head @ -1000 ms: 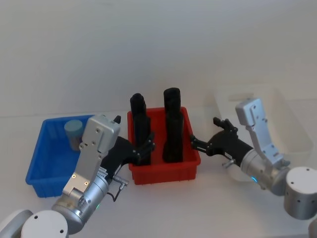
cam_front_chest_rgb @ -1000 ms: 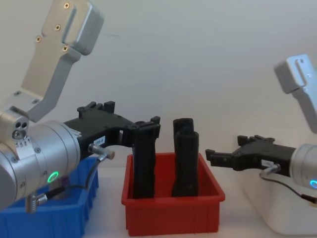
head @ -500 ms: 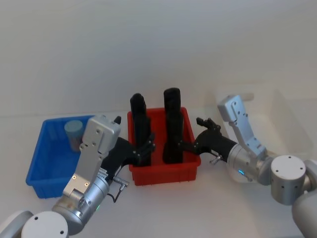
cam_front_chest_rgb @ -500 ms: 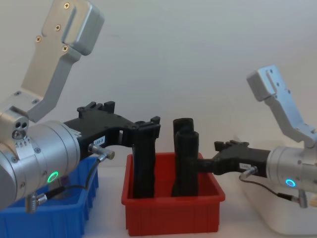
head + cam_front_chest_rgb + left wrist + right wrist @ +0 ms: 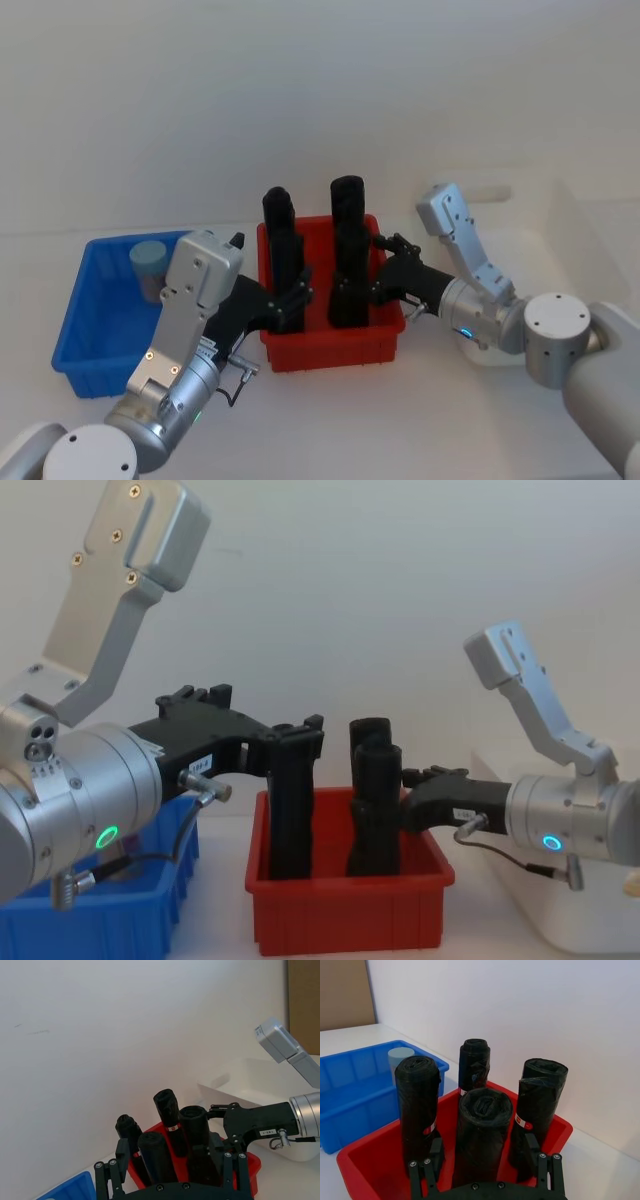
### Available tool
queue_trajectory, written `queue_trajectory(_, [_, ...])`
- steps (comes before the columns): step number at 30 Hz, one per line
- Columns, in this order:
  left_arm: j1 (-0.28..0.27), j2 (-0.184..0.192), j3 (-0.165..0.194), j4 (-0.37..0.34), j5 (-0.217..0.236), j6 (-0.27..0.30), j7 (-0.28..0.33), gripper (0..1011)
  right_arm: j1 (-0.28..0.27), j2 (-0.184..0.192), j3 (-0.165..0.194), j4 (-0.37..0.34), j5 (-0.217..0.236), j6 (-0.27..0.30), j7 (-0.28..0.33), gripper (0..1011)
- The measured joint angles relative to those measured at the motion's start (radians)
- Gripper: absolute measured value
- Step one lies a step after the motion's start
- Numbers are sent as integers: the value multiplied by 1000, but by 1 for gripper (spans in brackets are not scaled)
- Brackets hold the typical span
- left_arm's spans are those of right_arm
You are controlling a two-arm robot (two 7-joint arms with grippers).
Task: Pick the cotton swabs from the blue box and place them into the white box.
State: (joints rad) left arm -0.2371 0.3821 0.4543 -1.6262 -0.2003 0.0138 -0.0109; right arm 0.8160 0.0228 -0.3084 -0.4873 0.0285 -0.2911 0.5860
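One cotton swabs tub (image 5: pixel 150 262), clear with a pale blue lid, stands at the far end of the blue box (image 5: pixel 75 310); the right wrist view shows the tub (image 5: pixel 400 1055) behind the black rolls. The white box (image 5: pixel 590 250) sits at the right. My left gripper (image 5: pixel 292 298) hovers open over the near left part of the red bin, its fingers straddling black rolls (image 5: pixel 157 1160). Reaching in from the right, my right gripper (image 5: pixel 378 280) is open, with the nearest black roll (image 5: pixel 482 1125) between its fingers.
The red bin (image 5: pixel 330 350) stands between the two boxes and holds several tall upright black rolls (image 5: pixel 375 800). A plain white wall rises close behind the table. The blue box (image 5: pixel 100 920) lies low at the left under my left arm.
My right arm has swung left, away from the white box, and its gripper now sits at the black rolls in the red bin. The left arm has not moved.
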Motion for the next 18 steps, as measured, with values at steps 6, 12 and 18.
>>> queue_trajectory(6, [0,0,0,0,0,0,0,1004,67,-24,-1,127,3,-53,16,981])
queue_trajectory(12, [0,0,0,0,0,0,0,1004,122,-42,4,231,11,-99,37,809])
queue_trajectory(18, [0,0,0,0,0,0,0,1004,155,-54,12,296,20,-131,56,619])
